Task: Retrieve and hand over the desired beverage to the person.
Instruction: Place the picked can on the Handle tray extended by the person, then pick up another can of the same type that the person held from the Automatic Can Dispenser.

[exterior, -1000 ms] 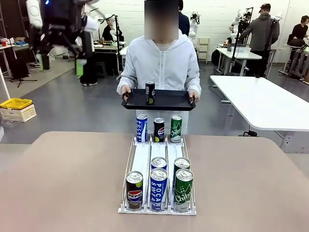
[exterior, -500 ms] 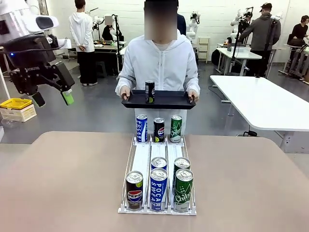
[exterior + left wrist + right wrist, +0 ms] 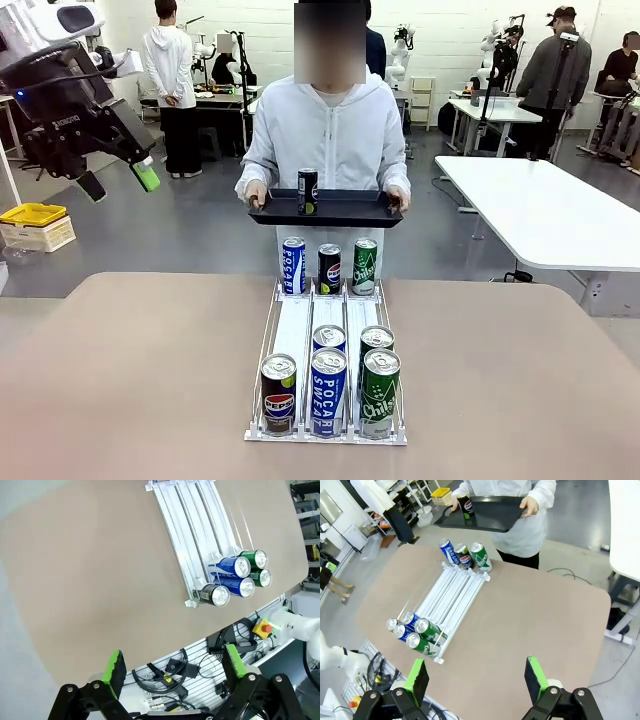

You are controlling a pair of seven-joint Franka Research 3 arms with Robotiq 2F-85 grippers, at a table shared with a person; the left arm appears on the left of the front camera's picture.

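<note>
Nothing is being gripped: the left gripper (image 3: pixel 118 183) is being held high, wide open, the right gripper (image 3: pixel 476 672) wide open too. A can (image 3: pixel 308 191) is being carried on the person's (image 3: pixel 330 130) tray (image 3: pixel 350 214); a descent onto the matching Pepsi (image 3: pixel 279 393) in the rack (image 3: pixel 292 328) is probably being called for.

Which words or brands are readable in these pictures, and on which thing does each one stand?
"POCARI SWEAT": front blue can
"PEPSI": front black can
"Chils", rest hidden: front green can
"POCARI": rear blue can
"Chils": rear green can
Too small to read: rear black can, can on tray
</note>
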